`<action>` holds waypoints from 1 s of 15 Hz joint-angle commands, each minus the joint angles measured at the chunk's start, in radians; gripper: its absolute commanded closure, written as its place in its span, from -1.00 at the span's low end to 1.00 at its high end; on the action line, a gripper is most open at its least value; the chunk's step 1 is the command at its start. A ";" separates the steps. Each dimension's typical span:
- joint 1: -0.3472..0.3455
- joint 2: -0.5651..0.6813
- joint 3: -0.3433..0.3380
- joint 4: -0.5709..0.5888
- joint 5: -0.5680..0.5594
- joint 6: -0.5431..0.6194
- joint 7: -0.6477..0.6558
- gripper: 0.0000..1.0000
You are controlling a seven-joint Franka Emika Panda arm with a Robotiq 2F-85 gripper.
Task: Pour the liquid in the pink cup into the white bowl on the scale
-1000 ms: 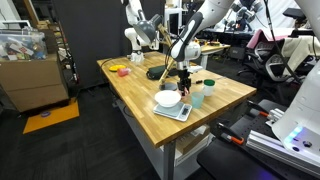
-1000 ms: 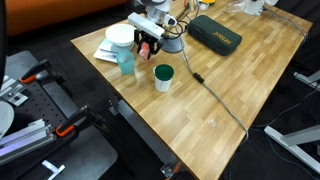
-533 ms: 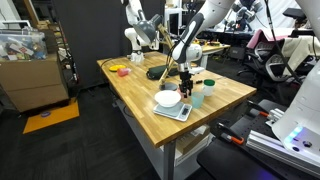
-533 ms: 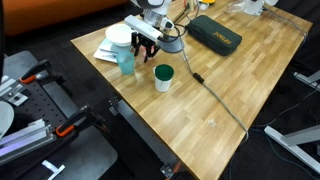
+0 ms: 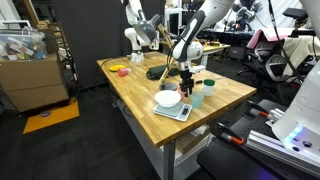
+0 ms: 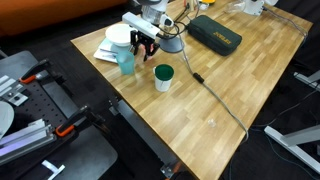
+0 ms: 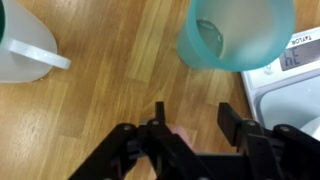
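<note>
The white bowl (image 5: 168,98) (image 6: 119,35) sits on the silver scale (image 5: 174,112) (image 6: 106,52) (image 7: 292,80) near a table corner. My gripper (image 5: 185,76) (image 6: 146,42) (image 7: 195,122) points down beside the scale, fingers apart, with the pink cup between them. A small patch of the pink cup (image 7: 180,135) shows low between the fingers by the left one. The gripper body hides the rest of it, and it is mostly hidden in both exterior views. I cannot tell whether the fingers touch it.
A pale mint cup (image 5: 196,98) (image 6: 126,62) (image 7: 236,32) stands just ahead of the fingers next to the scale. A green-topped cup (image 5: 208,88) (image 6: 163,76) (image 7: 24,42) stands nearby. A dark case (image 6: 213,35) and a black cable (image 6: 205,88) lie farther along the wooden table (image 6: 240,95).
The gripper has shifted slightly toward the bowl. The bowl, the scale and the other cups have not moved.
</note>
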State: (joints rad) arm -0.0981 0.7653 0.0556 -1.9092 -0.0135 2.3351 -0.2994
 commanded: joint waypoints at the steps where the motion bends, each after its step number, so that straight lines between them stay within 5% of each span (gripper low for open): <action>1: 0.007 -0.019 -0.006 -0.021 -0.009 0.003 0.016 0.34; 2: 0.005 -0.017 -0.006 -0.020 -0.005 0.009 0.018 0.34; 3: 0.004 -0.016 -0.006 -0.019 -0.004 0.010 0.019 -0.46; 4: 0.005 -0.015 -0.006 -0.017 -0.005 0.011 0.020 -0.68; 8: 0.004 -0.013 -0.003 -0.010 -0.004 0.007 0.018 -1.00; 9: 0.004 -0.013 -0.002 -0.009 -0.004 0.008 0.016 -0.86; 10: 0.002 -0.012 -0.001 -0.010 -0.002 0.012 0.014 -0.43; 15: 0.000 -0.014 0.003 -0.009 0.001 0.011 0.011 0.16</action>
State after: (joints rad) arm -0.0964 0.7644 0.0561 -1.9092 -0.0131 2.3367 -0.2919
